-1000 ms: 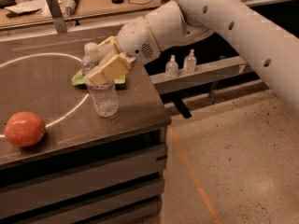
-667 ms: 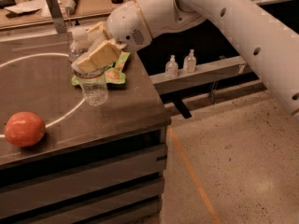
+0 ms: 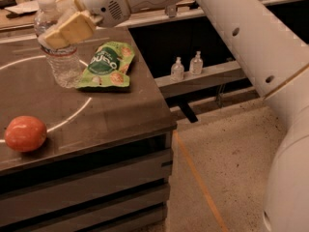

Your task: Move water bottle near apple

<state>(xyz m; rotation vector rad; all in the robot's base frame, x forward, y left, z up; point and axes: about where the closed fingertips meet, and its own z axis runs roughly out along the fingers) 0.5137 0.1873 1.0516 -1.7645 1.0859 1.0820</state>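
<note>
The claw point(image 3: 60, 23) was closed on the bottle point(image 3: 63, 64), its two pale fingers point(image 3: 72, 29) clamped across the shoulder just under the white cap, so the grip sat high on a tall, thin-walled thing. The bottle was well apart from the apple point(image 3: 25, 133), over the inside of the white arc painted on the desk point(image 3: 120, 115), and leaned a little toward the apple. Its base was clear of the desk. The bag point(image 3: 107, 64) lay farther from the apple than the bottle did, its near edge just beside the bottle's foot. The step in hand looked like the carry toward the apple. To do it well, the base would want to stay clear of the desk while travelling, since dragging could tip the bottle or pull the bag along. The path should run straight toward the apple, slowly, because a high grip lets the lower body swing. It should stop short beside the apple without nudging it, as round fruit rolls, and the bottle should be upright before release.
</note>
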